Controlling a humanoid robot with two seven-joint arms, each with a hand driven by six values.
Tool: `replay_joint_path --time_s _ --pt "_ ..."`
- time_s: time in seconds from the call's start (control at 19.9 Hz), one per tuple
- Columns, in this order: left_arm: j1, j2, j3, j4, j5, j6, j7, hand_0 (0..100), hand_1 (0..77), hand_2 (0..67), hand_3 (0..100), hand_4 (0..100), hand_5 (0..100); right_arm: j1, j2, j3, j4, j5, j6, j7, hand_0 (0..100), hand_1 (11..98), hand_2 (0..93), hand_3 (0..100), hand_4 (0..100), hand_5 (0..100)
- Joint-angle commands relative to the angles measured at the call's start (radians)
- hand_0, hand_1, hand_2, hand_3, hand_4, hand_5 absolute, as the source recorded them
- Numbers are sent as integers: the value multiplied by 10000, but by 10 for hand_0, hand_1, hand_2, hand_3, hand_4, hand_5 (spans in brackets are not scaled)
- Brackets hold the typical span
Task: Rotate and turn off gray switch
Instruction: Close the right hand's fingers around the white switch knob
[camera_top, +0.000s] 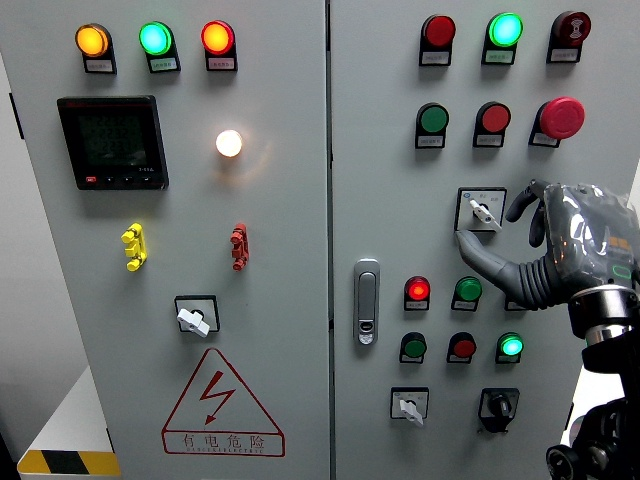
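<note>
While three gray switches (484, 211) show, the right robot hand (560, 240) seemingly touches one

Right hand (560, 245) raised at the picture's right, its arm entering from the lower right corner. Thumb extended leftward, fingers (520, 203) loosely curled, wrist upright. Nothing gripped.

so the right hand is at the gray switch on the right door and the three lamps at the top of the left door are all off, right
Not quite. The right hand is at the gray switch on the right door, but the head view shows the three lamps at the top of the left door all lit: orange, green and red-orange.
</note>
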Motion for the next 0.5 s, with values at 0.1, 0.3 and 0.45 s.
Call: replay_joint_path --time_s 0.1,0.3,0.45 --pt "0 0 0 0 0 0 0 0 0 133 183 95 118 51 0 -5 -100 0 -95 0 0 359 628 915 885 1000" --pt "0 0 0 0 0 0 0 0 0 133 183 95 118 52 0 -5 -207 0 -111 0 0 354 631 921 887 1000" --pt "0 0 0 0 0 0 0 0 0 132 183 95 118 97 0 -20 -284 0 -111 0 0 343 633 922 887 1000"
